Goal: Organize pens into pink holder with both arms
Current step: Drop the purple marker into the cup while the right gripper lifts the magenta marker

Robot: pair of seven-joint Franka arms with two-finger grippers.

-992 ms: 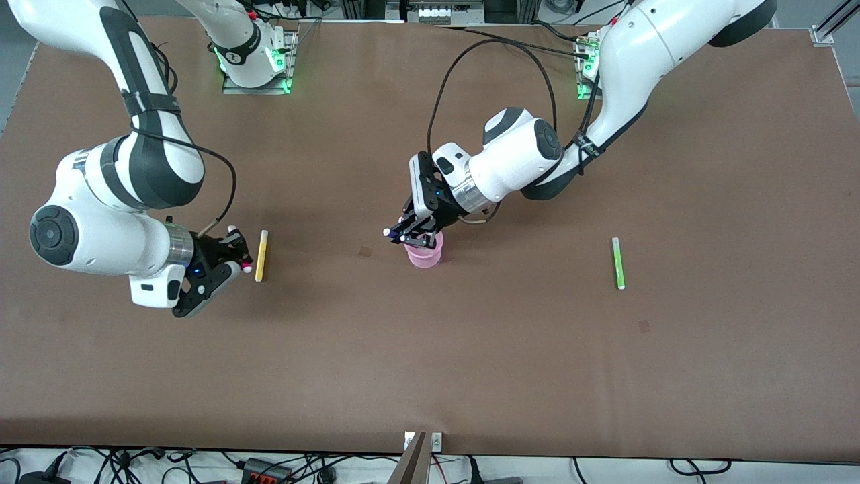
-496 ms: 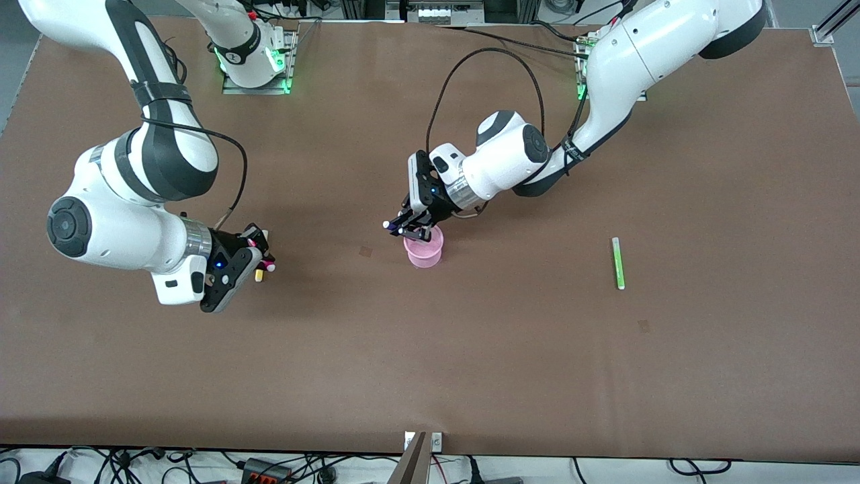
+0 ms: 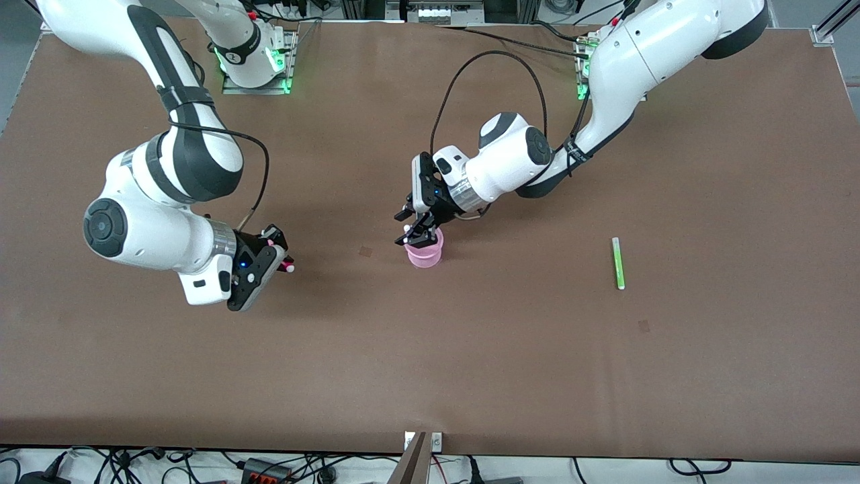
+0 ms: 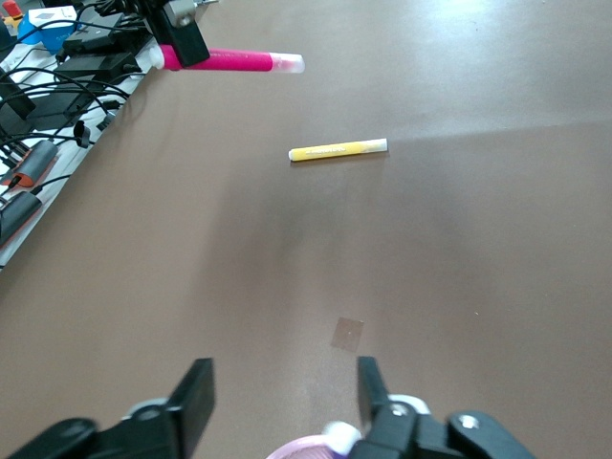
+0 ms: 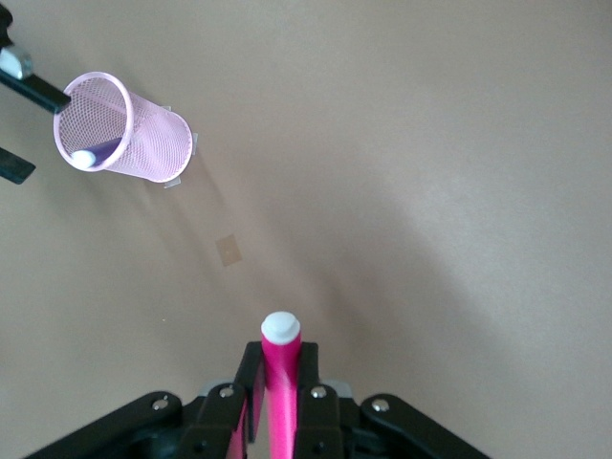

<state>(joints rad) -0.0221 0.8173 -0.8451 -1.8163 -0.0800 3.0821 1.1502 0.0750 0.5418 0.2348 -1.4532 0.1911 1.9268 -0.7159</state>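
The pink holder (image 3: 426, 255) stands mid-table; it also shows in the right wrist view (image 5: 129, 134). My left gripper (image 3: 412, 228) hangs open just over its rim, with open jaws in its own view (image 4: 284, 382). The purple pen (image 5: 96, 153) leans inside the holder, its whitish end up. My right gripper (image 3: 279, 259) is shut on the magenta pen (image 5: 280, 378), held above the table toward the right arm's end. The yellow pen (image 4: 338, 150) lies on the table below it, hidden in the front view. The green pen (image 3: 617, 263) lies toward the left arm's end.
A small tape patch (image 3: 365, 251) lies beside the holder, another (image 3: 643, 326) lies nearer the front camera than the green pen. Cables (image 4: 48, 86) run along the table's front edge.
My left gripper opened and the purple pen dropped into the holder. My right gripper carried the magenta pen toward the holder, passing over the yellow pen.
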